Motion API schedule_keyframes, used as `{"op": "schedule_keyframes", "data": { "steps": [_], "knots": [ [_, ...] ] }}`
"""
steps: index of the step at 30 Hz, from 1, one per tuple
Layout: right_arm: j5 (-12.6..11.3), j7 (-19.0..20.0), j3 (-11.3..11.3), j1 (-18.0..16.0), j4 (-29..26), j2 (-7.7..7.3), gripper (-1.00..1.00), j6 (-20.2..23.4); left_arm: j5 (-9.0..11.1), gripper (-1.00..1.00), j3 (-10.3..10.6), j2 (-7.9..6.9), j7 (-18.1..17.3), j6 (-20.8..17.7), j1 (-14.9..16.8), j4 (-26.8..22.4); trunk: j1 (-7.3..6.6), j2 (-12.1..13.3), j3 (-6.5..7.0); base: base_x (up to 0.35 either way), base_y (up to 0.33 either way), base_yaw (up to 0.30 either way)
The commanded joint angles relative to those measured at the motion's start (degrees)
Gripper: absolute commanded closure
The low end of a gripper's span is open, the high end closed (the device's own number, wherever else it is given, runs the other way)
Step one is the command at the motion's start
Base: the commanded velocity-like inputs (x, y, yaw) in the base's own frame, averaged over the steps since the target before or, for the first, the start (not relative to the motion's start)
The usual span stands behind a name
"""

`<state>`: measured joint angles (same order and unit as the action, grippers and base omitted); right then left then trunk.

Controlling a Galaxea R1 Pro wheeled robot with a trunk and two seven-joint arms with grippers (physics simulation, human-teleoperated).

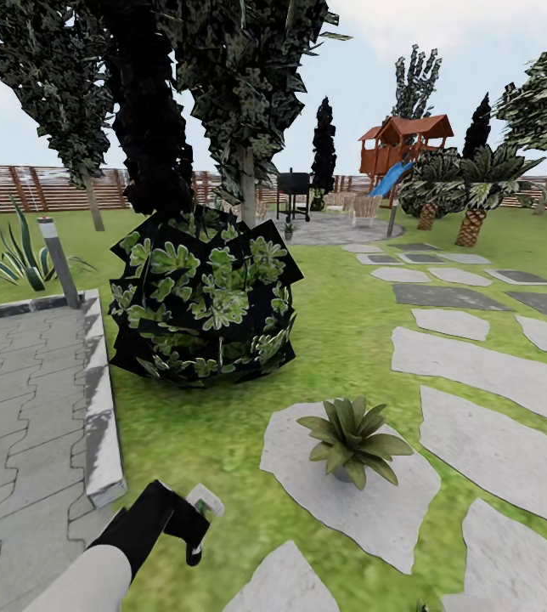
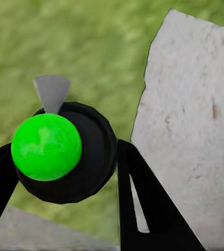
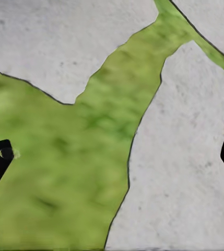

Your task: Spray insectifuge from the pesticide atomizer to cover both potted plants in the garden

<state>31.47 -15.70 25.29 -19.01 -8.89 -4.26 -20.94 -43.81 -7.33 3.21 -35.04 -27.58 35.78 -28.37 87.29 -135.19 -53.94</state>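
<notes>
In the left wrist view, the pesticide atomizer (image 2: 65,157) appears end-on as a dark round body with a bright green ball and a grey wedge-shaped nozzle. My left gripper (image 2: 70,175) is shut on it, with black fingers (image 2: 148,209) on both sides. In the head view, the left gripper (image 1: 184,523) is low over the grass and the atomizer (image 1: 207,501) pokes out ahead of it. One potted plant (image 1: 354,438), a green rosette, sits on a stepping stone (image 1: 307,476) just ahead to the right. A tiny potted shape (image 1: 289,228) stands far off by the patio. My right gripper (image 3: 112,157) hangs open over grass and stones.
A big dark shrub (image 1: 201,297) stands straight ahead. A paved area with a raised curb (image 1: 99,425) and a bollard lamp (image 1: 57,259) lie to the left. Stepping stones (image 1: 477,365) run right toward a round patio with a grill (image 1: 293,194). A playhouse (image 1: 401,149), palms and a fence stand behind.
</notes>
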Motion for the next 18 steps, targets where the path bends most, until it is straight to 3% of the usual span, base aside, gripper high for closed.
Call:
{"op": "schedule_keyframes", "data": {
  "steps": [1,3,7,11,15,18],
  "knots": [
    [-0.2,-0.7,0.5,-0.1,0.6,-0.05,-1.00,-0.9,-0.4,1.00,-0.5,0.13,-0.5,-1.1,0.0,-0.2,-0.01,0.0,-0.05,0.000,0.000,0.000],
    [-1.8,-1.2,0.6,-0.1,1.1,-0.06,-1.00,-1.8,-0.5,1.00,-0.4,0.30,-0.6,-2.3,0.1,-0.3,-0.01,0.0,-0.05,0.000,0.000,0.000],
    [-2.4,-1.3,0.7,-0.1,1.1,0.03,-1.00,-2.1,-0.5,1.00,-0.2,1.10,-0.6,-2.8,-0.1,-0.2,-0.01,0.0,-0.05,0.000,0.000,0.000],
    [-3.0,-1.3,0.8,-0.1,1.1,0.41,-1.00,-2.1,-0.5,1.00,0.0,1.88,-0.8,-10.1,1.3,-0.3,-0.01,0.0,-0.03,0.000,0.000,-0.034],
    [-4.6,-1.3,0.9,-0.1,1.1,0.46,-1.00,-2.1,-0.8,1.00,0.1,1.95,-5.4,-13.8,3.0,-0.3,-0.01,0.0,0.02,0.000,0.000,-0.231],
    [-8.4,-1.3,0.8,-0.1,1.1,0.48,-1.00,-2.1,-1.0,1.00,0.5,1.93,-7.7,-14.6,3.6,-0.4,-0.01,0.0,0.02,0.010,0.000,-0.290]
  ]
}}
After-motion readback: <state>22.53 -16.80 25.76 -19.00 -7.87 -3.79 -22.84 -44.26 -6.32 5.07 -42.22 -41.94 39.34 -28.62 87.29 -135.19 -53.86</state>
